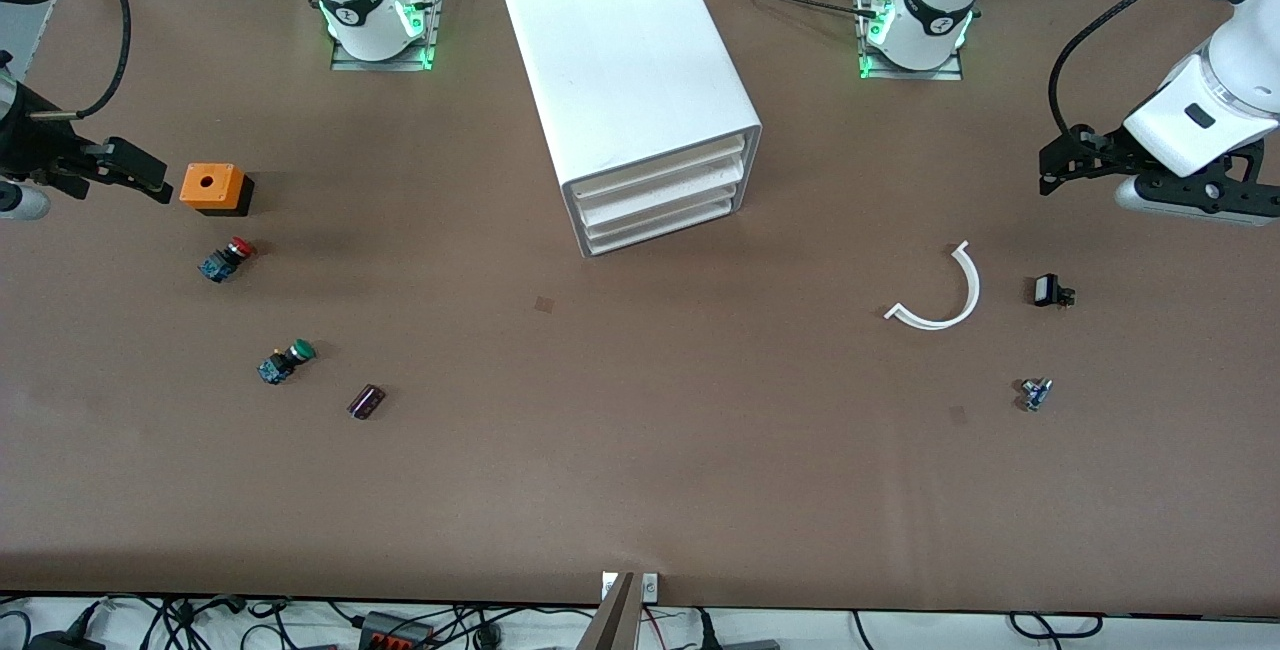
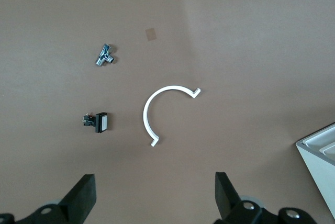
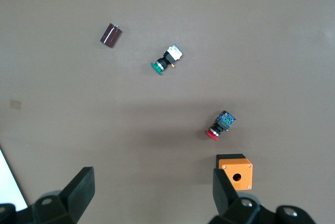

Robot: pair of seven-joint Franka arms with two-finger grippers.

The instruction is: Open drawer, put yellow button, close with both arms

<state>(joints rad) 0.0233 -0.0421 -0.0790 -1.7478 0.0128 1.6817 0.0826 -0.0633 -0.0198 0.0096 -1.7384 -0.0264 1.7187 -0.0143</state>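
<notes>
Front view, going across from the right arm's end of the worktop (image 1: pixel 640 490):

- right gripper (image 1: pixel 150 175) hangs over the worktop edge at that end, next to the orange box (image 1: pixel 210 186). Fingers apart, nothing between them. The right wrist view confirms it: right gripper (image 3: pixel 153 187) with both fingers wide and only bare worktop in the gap.
- orange box has a round hole in its top face. It shows in the right wrist view too (image 3: pixel 235 170).
- red-capped button (image 1: pixel 227 258) lies on its side just nearer the camera than the box (image 3: pixel 221 125).
- green-capped button (image 1: pixel 285 361) is nearer the camera again, also on its side (image 3: pixel 166 60).
- dark cylinder (image 1: pixel 366 401) lies beside the green one (image 3: pixel 110 35).
- cabinet (image 1: pixel 630 60) sits mid-table between the two arm bases, with its front angled toward the camera and the left arm's end. Its drawer (image 1: pixel 660 167), the top one of three, is pushed in flush, as are the two below.
- white arc-shaped strip (image 1: pixel 974 290) lies flat toward the left arm's end (image 2: pixel 146 114).
- small black switch with a white face (image 1: pixel 1049 290) is beside the arc (image 2: pixel 99 122).
- small metal part (image 1: pixel 1035 393) is nearer the camera than the switch (image 2: pixel 105 55).
- left gripper (image 1: pixel 1050 170) hangs over the worktop at the left arm's end. Fingers are spread and empty in the left wrist view too (image 2: pixel 155 190), which looks down on the arc, the switch and the metal part.

Yellow button: I can't locate it in any of the three views.
Neither gripper touches anything.
</notes>
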